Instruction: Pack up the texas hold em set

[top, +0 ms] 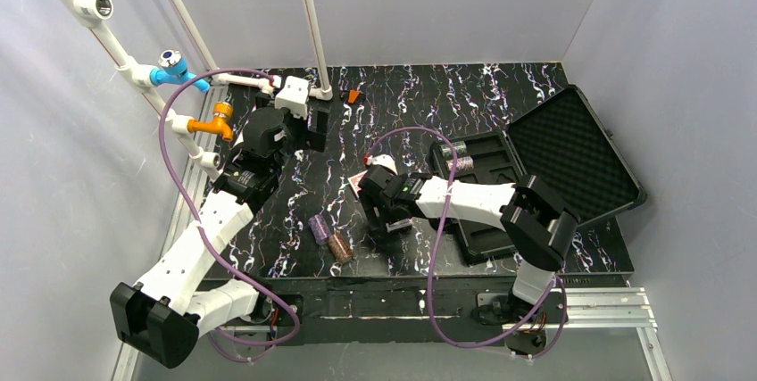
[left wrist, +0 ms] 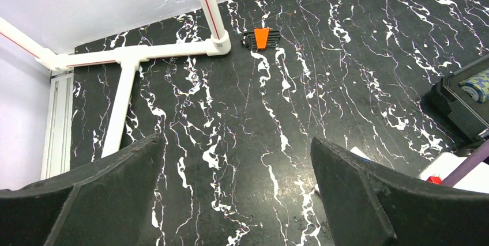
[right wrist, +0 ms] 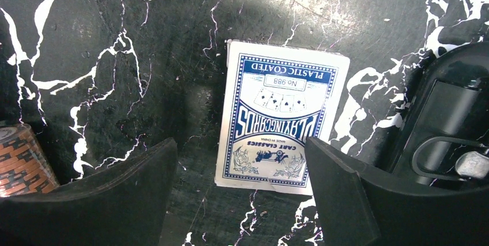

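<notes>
Two chip stacks [top: 461,164] sit in the case [top: 571,140]; left of it wait the purple stack [top: 319,227], brown stack [top: 340,245], red deck [top: 357,183] and blue deck [right wrist: 282,122], with the right gripper [right wrist: 239,145] and left gripper [left wrist: 236,142] both wide and empty.

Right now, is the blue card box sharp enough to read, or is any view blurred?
Right wrist: blue-and-white cardboard card box sharp, print legible; left wrist: black white-veined table crisp, no glare; top external: evenly lit.
</notes>
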